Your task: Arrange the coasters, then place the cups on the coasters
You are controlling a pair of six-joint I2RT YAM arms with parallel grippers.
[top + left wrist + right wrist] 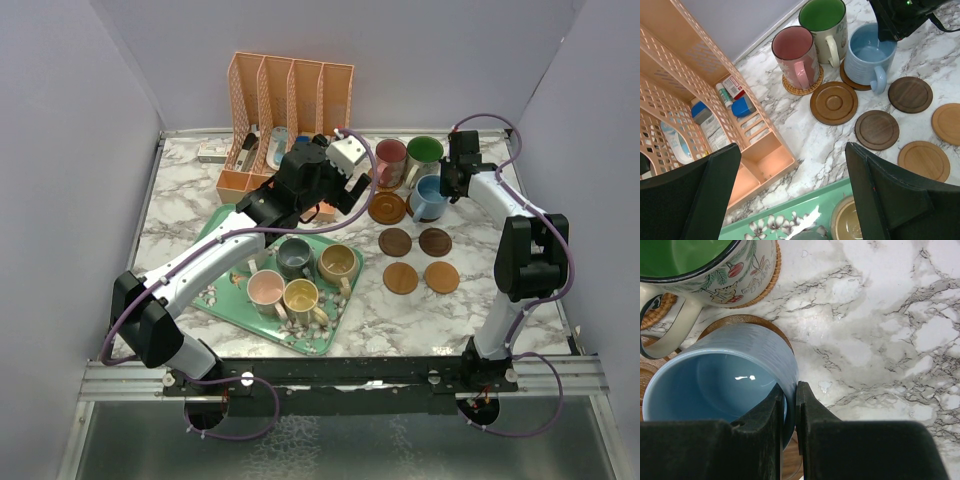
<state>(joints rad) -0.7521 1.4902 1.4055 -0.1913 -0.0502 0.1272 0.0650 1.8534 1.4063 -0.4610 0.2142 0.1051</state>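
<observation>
My right gripper (pixel 790 388) is shut on the rim of the blue cup (pixel 715 375), one finger inside and one outside. That cup (pixel 430 197) is over a brown coaster (pixel 745 320) at the back right. Behind it, a green-lined cup (pixel 424 154) and a pink cup (pixel 389 160) stand on woven coasters. Several bare wooden coasters (pixel 396 242) lie in front. My left gripper (pixel 794 148) hangs open and empty over the far edge of the green tray (pixel 215 298). The tray holds several cups, among them a grey one (pixel 294 257).
An orange slotted desk organizer (pixel 290 100) with small items stands at the back left, close to my left gripper. Grey walls enclose the marble table (pixel 180 200) on three sides.
</observation>
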